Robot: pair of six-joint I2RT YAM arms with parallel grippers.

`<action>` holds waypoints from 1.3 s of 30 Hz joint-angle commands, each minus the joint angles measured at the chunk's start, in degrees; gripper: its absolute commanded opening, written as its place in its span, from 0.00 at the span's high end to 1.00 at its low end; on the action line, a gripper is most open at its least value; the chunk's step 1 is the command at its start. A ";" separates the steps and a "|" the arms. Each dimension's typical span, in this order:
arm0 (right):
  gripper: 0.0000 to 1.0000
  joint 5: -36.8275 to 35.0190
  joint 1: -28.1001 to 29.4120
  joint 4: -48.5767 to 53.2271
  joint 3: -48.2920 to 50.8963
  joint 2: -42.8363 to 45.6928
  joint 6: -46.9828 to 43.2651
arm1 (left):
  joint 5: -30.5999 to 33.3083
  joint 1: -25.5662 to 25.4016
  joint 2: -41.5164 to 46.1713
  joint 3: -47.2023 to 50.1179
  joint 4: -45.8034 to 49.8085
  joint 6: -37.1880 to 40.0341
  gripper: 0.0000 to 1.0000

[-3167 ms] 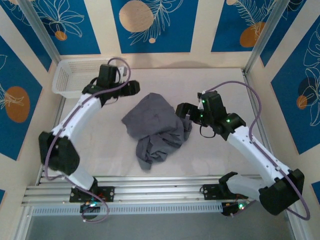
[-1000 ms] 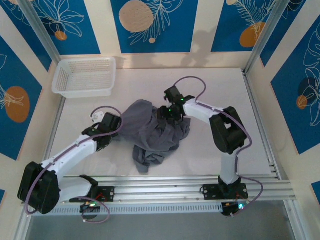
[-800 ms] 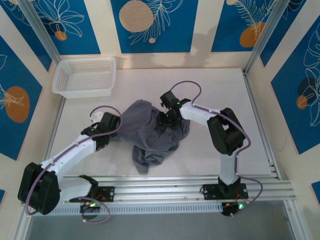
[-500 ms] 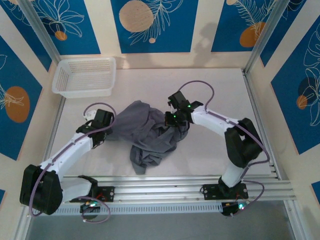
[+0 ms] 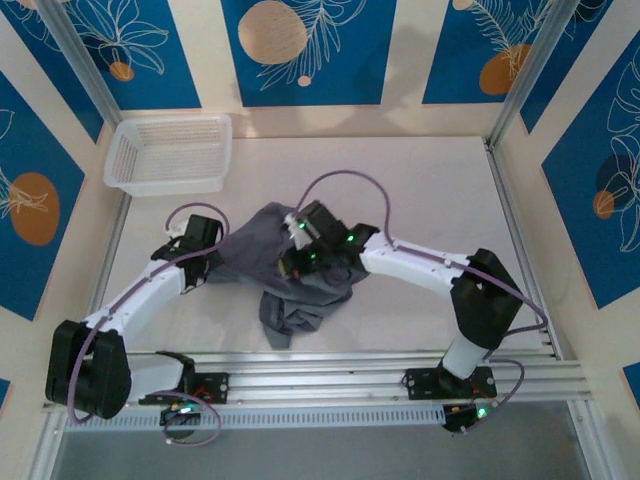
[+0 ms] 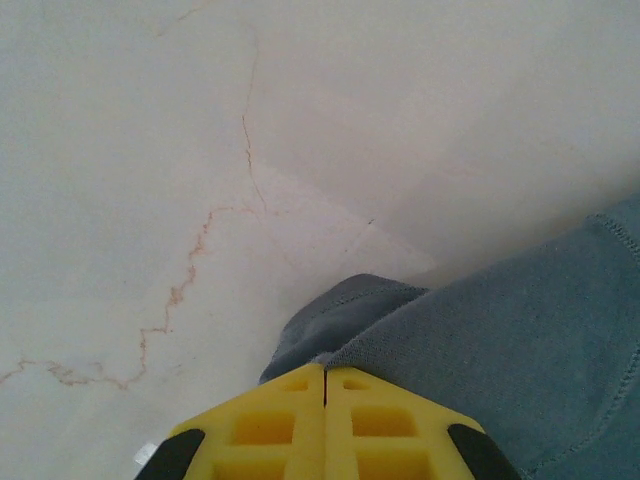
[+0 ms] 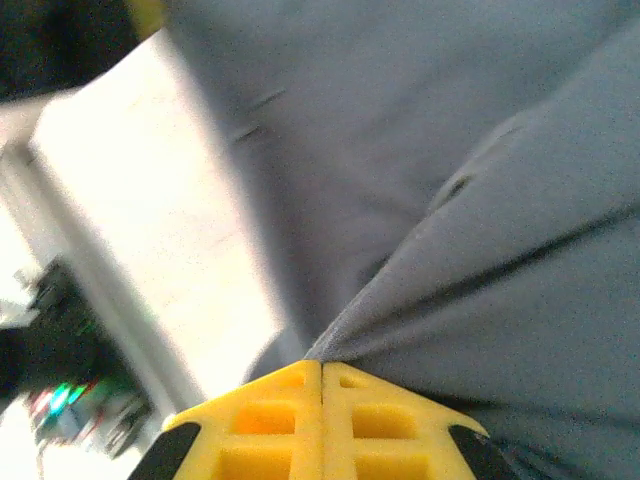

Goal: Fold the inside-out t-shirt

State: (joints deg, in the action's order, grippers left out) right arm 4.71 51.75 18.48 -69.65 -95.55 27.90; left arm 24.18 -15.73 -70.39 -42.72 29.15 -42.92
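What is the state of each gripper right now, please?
Left gripper: closed, pinching an edge of the t-shirt.
Right gripper: closed, pinching a fold of the t-shirt.

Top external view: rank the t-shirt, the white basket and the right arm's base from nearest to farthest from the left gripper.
1. t-shirt: pinched in the left gripper, spreading to its right.
2. white basket: back-left corner of the table.
3. right arm's base: near edge, far right.
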 commanded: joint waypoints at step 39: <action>1.00 -26.51 -21.98 11.27 3.25 25.08 8.84 | -0.82 0.74 10.91 -19.53 7.44 9.08 1.00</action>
State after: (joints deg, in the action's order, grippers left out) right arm -14.04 30.79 27.29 -63.99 -78.96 37.63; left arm 20.18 -15.66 -64.53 -54.72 34.24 -36.40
